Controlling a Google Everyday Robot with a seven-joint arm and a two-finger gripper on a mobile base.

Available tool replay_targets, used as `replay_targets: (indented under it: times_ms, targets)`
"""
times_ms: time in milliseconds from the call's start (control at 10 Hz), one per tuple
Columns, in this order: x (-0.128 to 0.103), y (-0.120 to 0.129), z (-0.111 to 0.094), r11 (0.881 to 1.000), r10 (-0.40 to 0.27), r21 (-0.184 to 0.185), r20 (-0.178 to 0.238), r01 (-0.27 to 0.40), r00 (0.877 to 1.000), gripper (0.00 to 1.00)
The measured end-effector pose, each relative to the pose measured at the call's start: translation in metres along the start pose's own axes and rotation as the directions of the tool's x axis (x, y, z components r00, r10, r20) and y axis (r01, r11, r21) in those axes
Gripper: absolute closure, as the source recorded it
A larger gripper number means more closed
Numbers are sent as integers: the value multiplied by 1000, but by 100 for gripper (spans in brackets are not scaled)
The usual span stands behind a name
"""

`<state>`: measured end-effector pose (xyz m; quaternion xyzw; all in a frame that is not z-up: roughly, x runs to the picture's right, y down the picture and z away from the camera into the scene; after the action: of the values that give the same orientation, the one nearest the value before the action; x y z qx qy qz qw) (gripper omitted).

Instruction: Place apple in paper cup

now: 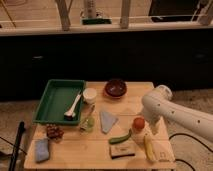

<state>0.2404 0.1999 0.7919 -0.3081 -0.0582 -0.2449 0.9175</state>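
Observation:
The apple [138, 122] is small, round and red-orange. It sits near the right front of the wooden table [100, 145]. The paper cup [90, 95] is cream-white and stands upright at the back middle, between the green tray and the dark red-brown bowl. My white arm comes in from the right and bends down. My gripper [149, 128] hangs low just right of the apple, close to it. The arm does not hide the gripper's tip.
A green tray [46, 104] holding a white spoon [73, 106] stands at back left, and a dark bowl [115, 88] at the back. A blue cloth [107, 121], a green glass [87, 124], a green pepper [120, 138], a sponge [122, 150] and a banana [149, 148] lie around.

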Motion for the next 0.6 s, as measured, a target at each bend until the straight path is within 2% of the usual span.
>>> replay_targets:
  times_ms: [600]
  targets:
    - [-14, -17, 12, 999, -38, 14, 63, 37, 997, 20]
